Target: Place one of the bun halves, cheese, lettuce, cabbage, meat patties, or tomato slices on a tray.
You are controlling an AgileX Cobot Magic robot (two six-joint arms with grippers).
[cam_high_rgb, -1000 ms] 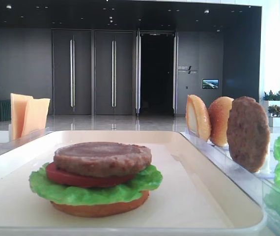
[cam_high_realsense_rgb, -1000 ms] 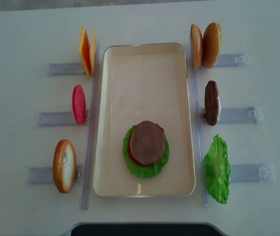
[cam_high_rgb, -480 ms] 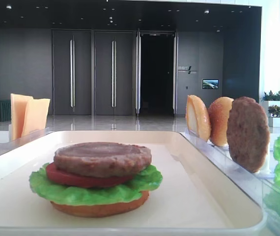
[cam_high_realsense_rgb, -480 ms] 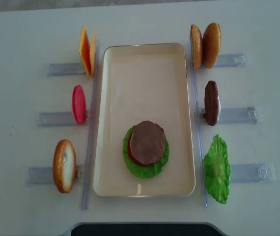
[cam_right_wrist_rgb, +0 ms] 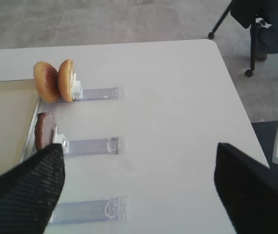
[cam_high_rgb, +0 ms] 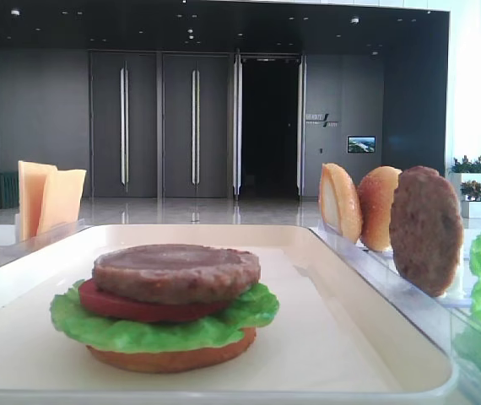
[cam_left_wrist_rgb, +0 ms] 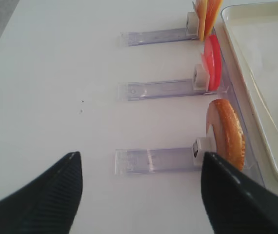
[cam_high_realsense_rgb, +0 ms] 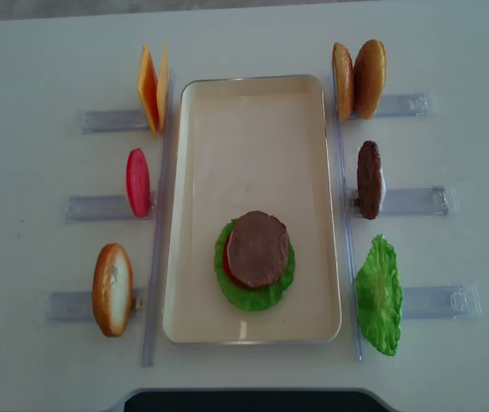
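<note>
- Low exterior view: the large cream-white rectangular tray (cam_high_rgb: 325,354) fills the lower frame. At lower left on it sits a stack: a golden-orange bun half (cam_high_rgb: 171,358) at the bottom, a bright green ruffled lettuce leaf (cam_high_rgb: 139,327), a flat red tomato slice (cam_high_rgb: 110,302), and the lighter greyish-brown meat patty (cam_high_rgb: 175,272) on top. At middle left two pale-orange cheese slices (cam_high_rgb: 48,198) stand upright. At right, two bun halves (cam_high_rgb: 342,202) and a darker reddish-brown patty (cam_high_rgb: 426,228) stand on edge in clear plastic holders (cam_high_rgb: 409,308).
- Overhead exterior view: the tray lies in the centre of the white table (cam_high_realsense_rgb: 47,60), with the greyish-brown patty stack in its lower half. Left of the tray, from top to bottom, stand the cheese, a tomato slice (cam_high_realsense_rgb: 137,182) and a bun half (cam_high_realsense_rgb: 111,289); right of it stand two bun halves, the dark patty and a second lettuce leaf (cam_high_realsense_rgb: 378,296). A dark tip shows at the lower left corner.
- Right wrist view: the right end effector (cam_right_wrist_rgb: 139,187) is released, its two dark fingers spread wide at the lower corners above bare table, grasping nothing. The bun halves and dark patty stand at upper left.
- Left wrist view: the left end effector (cam_left_wrist_rgb: 141,192) is likewise spread wide and grasping nothing, above a clear holder; a bun half stands at middle right, the tomato slice and cheese above it.
</note>
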